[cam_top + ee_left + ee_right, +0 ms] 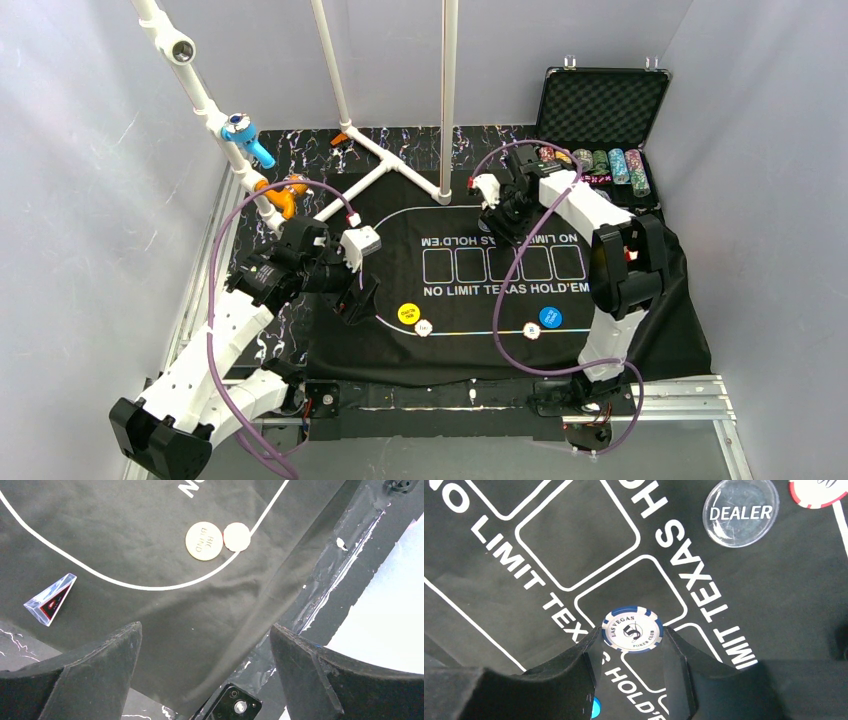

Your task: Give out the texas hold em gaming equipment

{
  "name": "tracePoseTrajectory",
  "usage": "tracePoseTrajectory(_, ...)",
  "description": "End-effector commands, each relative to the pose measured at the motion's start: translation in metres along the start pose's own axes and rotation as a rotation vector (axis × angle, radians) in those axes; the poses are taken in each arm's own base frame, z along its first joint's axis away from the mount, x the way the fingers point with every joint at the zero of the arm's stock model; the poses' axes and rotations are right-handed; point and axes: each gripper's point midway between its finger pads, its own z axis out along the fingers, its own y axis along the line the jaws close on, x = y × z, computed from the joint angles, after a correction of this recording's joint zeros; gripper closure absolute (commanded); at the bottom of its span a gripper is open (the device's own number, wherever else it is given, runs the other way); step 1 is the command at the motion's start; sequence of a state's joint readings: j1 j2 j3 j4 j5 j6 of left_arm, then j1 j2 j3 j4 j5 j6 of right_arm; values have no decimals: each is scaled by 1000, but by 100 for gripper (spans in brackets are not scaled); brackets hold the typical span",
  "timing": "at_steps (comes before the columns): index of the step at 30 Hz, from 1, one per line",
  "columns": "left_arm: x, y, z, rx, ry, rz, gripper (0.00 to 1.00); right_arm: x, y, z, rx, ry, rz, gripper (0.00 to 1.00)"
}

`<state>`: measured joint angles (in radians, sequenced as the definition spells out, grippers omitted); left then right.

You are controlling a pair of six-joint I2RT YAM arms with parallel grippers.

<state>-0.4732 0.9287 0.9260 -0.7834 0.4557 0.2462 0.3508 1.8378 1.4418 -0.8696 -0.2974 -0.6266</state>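
a: top view first, item by item.
b: item one: the black felt mat (450,358), spread over the table. item two: a yellow disc (408,313) on its near left curve, with a small pale chip (424,328) touching it. item three: a blue disc (550,317) on the near right, with a small pale disc (531,330) just beside it. item four: the open case (604,108) at the far right, with rows of chips (600,163) along its front. your left gripper (356,300) hung over the mat's left edge, and your right gripper (500,228) hung over the far lettering.
a: and the left wrist view?
b: your left gripper (205,629) stood with its jaws wide apart and nothing between them. beyond it, on the mat: the yellow disc (204,540), paler here and marked big blind, with the small pale chip (236,536) against its edge, both by the white line. one clear wedge (50,599), red and black inside, lay near the mat's edge.
a: right wrist?
b: your right gripper (632,639) was clamped on a blue-and-white chip (632,628), face toward the camera, over the printed boxes. you could not tell from here whether it touched the mat. also listed: a clear dealer disc (741,512) and, at the frame's corner, part of a red-and-white chip (816,491), both on the mat.
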Motion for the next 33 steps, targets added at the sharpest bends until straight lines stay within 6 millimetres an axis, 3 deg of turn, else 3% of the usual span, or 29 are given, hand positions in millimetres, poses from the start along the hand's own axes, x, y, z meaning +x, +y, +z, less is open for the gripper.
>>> tracePoseTrajectory(1,-6,0,-4,-5,-29,16,1,-17,-4,1,105,-1,-17,99)
tracePoseTrajectory(11,-7,0,-4,-3,-32,17,1,-26,7,27,159,50,8,97)
tracePoseTrajectory(20,-8,-1,-4,4,-32,15,1,-43,12,21,70,33,50,94)
tracePoseTrajectory(33,-7,-3,-5,9,-35,16,1,-41,6,6,-128,20,178,94)
